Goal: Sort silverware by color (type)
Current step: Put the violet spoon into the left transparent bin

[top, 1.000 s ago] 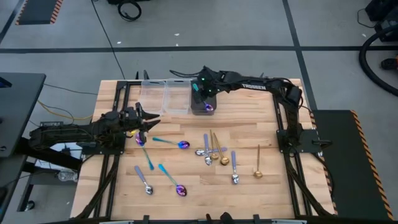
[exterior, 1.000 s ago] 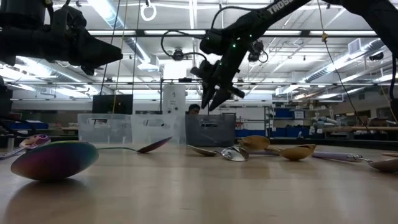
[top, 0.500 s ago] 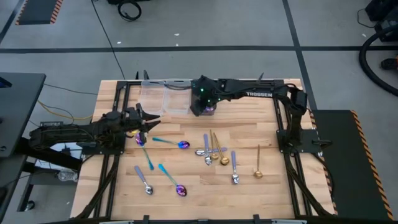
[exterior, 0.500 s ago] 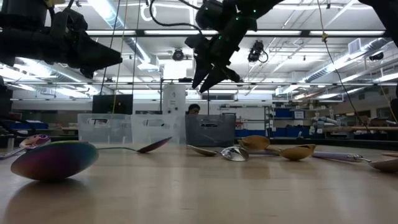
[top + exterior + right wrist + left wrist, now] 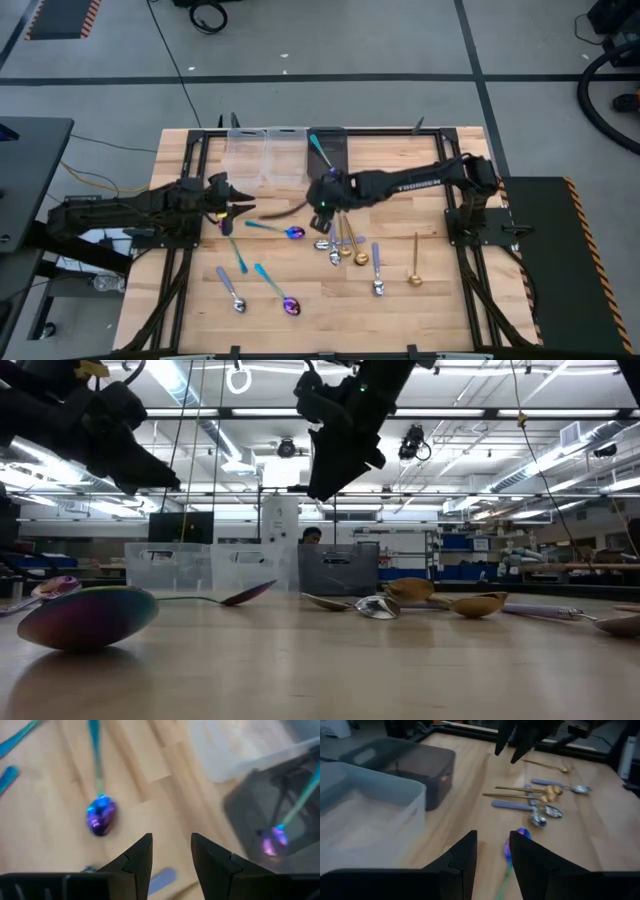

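bench: bins are lined up at 11–12 o'clock, two clear bins and one dark bin. one teal-handled spoon is leaned inside the dark bin.

right hand is hung just toward 12 o'clock of centre, released, nothing between the fingers. left hand is lowering at 9 o'clock, also released and empty, over a teal spoon.

risks:
- the centre pile is overlapped, gold across lilac. two spoons or a mixed pair are likely to be pinched at once and the wrong type binned.
- the spoons are slim and flat on the wood. a shallow pinch can be expected to slip or flick one into its neighbours.
- both hands are near the purple-bowled spoon at 9 o'clock of centre, so a clash is possible if it is reached for by both.

counts (pile approximate):
- bins: 3
- hands: 2
- teal/iridescent spoons: 4, one binned
- lilac-handled: about 4
- gold: 3, one alone at 4 o'clock
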Controlling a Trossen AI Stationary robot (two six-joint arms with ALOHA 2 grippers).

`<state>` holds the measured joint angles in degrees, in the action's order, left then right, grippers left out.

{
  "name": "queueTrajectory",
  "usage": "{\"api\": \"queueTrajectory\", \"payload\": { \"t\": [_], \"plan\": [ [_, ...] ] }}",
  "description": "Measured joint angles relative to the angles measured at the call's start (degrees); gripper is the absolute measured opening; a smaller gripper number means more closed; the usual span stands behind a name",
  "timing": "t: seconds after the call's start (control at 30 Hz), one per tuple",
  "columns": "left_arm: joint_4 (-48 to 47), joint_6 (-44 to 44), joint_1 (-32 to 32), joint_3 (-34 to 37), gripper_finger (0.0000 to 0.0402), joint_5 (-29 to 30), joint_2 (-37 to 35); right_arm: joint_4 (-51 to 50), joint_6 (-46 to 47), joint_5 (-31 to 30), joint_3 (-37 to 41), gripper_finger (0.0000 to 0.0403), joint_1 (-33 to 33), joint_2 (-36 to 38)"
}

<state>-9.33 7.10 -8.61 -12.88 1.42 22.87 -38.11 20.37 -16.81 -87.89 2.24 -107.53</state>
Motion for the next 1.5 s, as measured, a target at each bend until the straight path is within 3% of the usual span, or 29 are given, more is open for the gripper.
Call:
{"api": "queueTrajectory", "payload": {
  "t": [0.27,0.67,1.0,1.1,1.3,1.5],
  "plan": [
    [0.12,7.82,6.33,0.0,0.0123,0.04,0.38,11.5,1.29,-0.15,7.45,0.0144,4.73,0.02],
    [2.64,13.91,16.85,-0.02,0.0123,2.13,9.48,15.77,5.41,-7.44,12.73,0.0144,8.62,0.02],
    [4.81,16.81,31.59,-0.02,0.012,-9.06,15.0,15.96,5.41,-13.18,12.78,0.0144,11.71,-0.03],
    [5.17,19.49,36.05,-0.78,0.0113,-6.8,15.86,15.83,5.42,-14.27,12.78,0.0144,11.67,-0.04],
    [-3.11,25.28,42.95,-6.64,0.0101,-1.24,21.32,15.62,5.42,-15.2,13.57,0.0144,11.56,-0.07],
    [-9.98,23.93,47.6,-12.24,0.0101,1.04,29.58,15.57,5.58,-15.31,14.09,0.0144,11.52,-0.11]
  ]
}}
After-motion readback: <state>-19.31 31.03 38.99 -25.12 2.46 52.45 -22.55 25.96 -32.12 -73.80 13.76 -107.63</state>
